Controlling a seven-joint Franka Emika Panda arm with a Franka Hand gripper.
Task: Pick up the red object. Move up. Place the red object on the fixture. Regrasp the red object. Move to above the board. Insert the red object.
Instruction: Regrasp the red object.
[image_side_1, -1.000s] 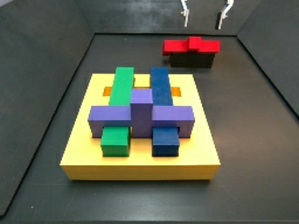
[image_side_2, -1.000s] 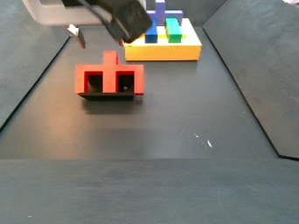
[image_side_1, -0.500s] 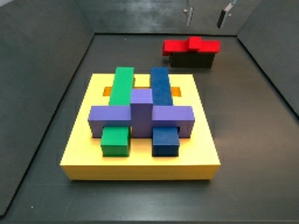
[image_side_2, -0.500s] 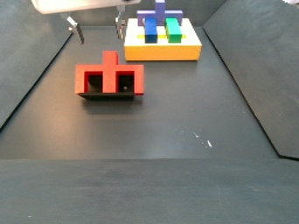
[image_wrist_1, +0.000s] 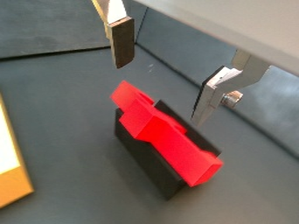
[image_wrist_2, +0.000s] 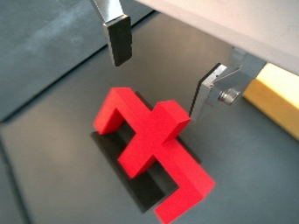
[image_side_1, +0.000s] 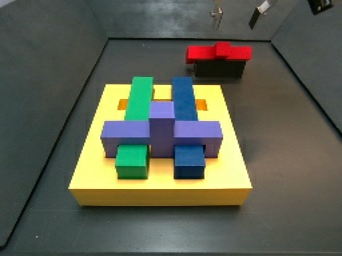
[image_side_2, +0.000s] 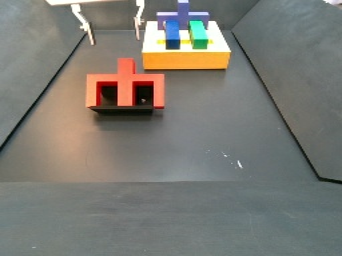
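The red object, a bright red cross-shaped block, lies on the dark fixture in both side views (image_side_1: 219, 51) (image_side_2: 124, 88) and both wrist views (image_wrist_1: 163, 138) (image_wrist_2: 146, 143). The fixture (image_side_1: 218, 68) (image_side_2: 124, 108) (image_wrist_1: 149, 157) (image_wrist_2: 131, 179) stands on the floor beyond the board. The board (image_side_1: 94, 165) (image_side_2: 187, 58) is a thick yellow slab bearing green, blue and purple blocks. My gripper (image_side_1: 237, 14) (image_side_2: 114, 22) (image_wrist_1: 170, 68) (image_wrist_2: 166, 67) is open and empty, high above the red object, with nothing between its fingers (image_wrist_1: 119, 44) (image_wrist_2: 118, 50).
Dark walls enclose the floor on all sides in both side views. The board's yellow edge shows in both wrist views (image_wrist_1: 10, 157) (image_wrist_2: 278, 98). A purple cross block (image_side_1: 162, 130) lies across the green and blue bars on the board.
My gripper has turned above the red object, which stays on the fixture. Its fingers stay apart and empty.
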